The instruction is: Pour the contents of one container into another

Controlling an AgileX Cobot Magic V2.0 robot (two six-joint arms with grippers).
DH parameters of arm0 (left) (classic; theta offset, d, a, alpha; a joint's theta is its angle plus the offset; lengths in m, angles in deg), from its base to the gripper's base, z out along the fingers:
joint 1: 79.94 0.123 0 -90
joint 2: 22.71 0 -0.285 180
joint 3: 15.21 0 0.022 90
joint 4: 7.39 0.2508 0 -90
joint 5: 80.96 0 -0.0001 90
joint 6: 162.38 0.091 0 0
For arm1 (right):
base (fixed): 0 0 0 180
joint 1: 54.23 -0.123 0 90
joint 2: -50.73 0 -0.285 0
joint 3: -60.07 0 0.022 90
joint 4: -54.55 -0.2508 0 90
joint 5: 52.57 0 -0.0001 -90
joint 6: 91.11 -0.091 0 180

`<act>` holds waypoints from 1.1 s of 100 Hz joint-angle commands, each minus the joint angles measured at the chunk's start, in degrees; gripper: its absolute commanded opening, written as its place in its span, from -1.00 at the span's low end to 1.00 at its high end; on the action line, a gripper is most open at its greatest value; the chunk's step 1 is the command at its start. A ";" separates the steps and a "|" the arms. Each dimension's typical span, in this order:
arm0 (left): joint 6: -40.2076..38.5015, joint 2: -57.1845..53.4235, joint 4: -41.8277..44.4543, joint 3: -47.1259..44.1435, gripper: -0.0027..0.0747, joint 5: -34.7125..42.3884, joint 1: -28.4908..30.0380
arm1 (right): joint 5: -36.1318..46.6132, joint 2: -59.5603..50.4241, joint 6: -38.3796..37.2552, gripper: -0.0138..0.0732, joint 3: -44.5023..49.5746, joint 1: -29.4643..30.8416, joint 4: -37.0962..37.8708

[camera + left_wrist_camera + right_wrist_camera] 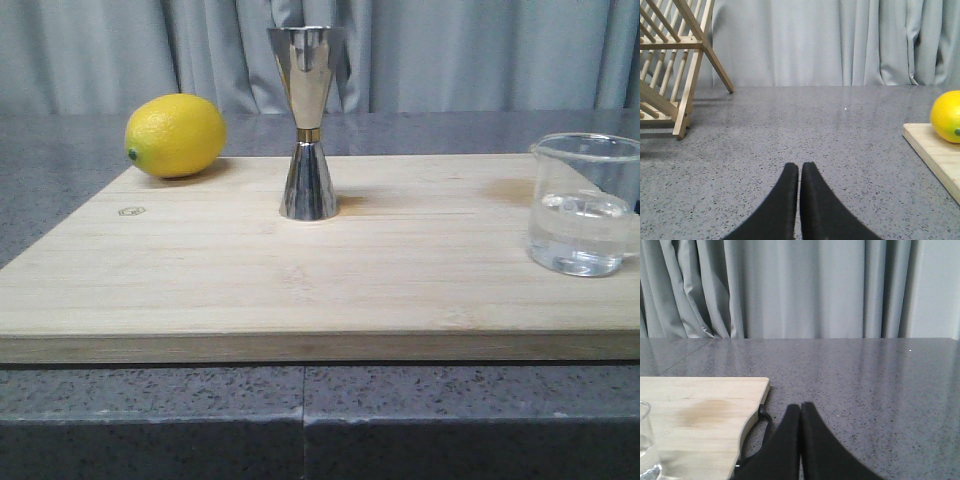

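Note:
The clear glass beaker [585, 205], about a third full of clear liquid, stands upright at the right end of the wooden board [300, 280]; a sliver of it shows in the right wrist view [646, 445]. The steel hourglass jigger [308, 120] with a gold waist band stands upright at the board's middle back. Neither gripper appears in the front view. My left gripper [799, 170] is shut and empty over the grey counter, left of the board. My right gripper [800, 410] is shut and empty, just off the board's right edge, beside the beaker.
A yellow lemon [176, 135] lies on the board's back left corner, also in the left wrist view [947, 116]. A wooden dish rack [670, 65] stands on the counter far left. A black loop handle [762, 432] hangs at the board's right edge. Grey curtains hang behind.

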 commanded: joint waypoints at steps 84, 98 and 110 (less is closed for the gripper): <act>-0.10 -1.30 -0.57 -1.67 -0.98 4.35 0.01 | 4.68 -1.20 0.29 -0.85 0.49 0.15 -0.06; -0.24 -1.30 -1.98 -1.67 -0.98 8.63 0.01 | 6.21 -1.20 0.29 -0.85 0.49 0.15 -0.06; -0.32 -1.30 -5.95 -1.04 -0.98 10.34 0.01 | 6.22 -1.20 0.18 -0.85 0.11 0.15 -1.23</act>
